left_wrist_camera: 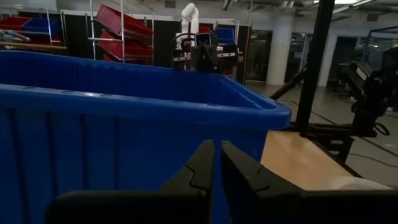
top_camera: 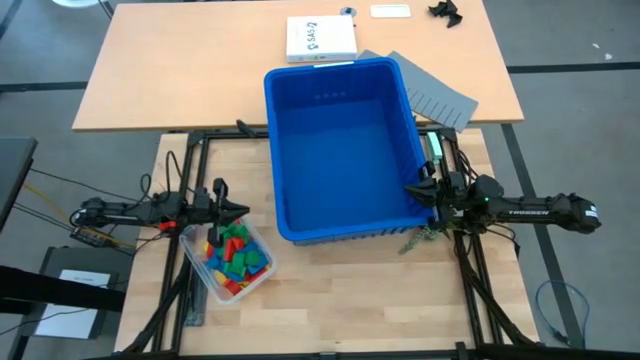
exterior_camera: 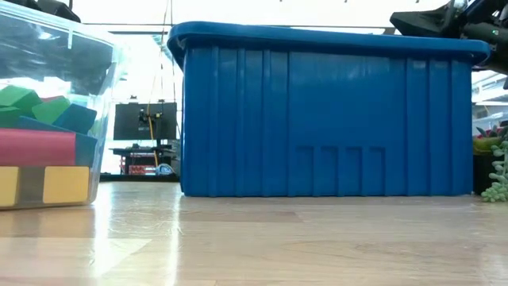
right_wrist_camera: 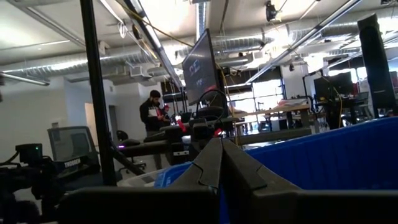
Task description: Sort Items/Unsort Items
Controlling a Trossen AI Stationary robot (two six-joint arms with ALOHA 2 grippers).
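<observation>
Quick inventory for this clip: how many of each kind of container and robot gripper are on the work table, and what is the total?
Large blue bin: 1
Clear tub holding the toy blocks: 1
Grippers, left gripper and right gripper, both shut and empty: 2
Total: 4
The blocks are piled too tightly to count.

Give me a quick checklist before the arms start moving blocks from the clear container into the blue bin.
1. Left gripper empty, fingers shut: ok, but it must open before a pick.
2. Right gripper empty, shut, at the blue bin's right rim: ok.
3. Blocks piled in the clear container: ok.
4. Bin interior bare, no blocks inside: ok.
5. Left gripper positioned over the blocks: not ok, it sits just beyond the container's edge.
6. Small plant near the right arm, clear of its path: cannot tell.
</observation>
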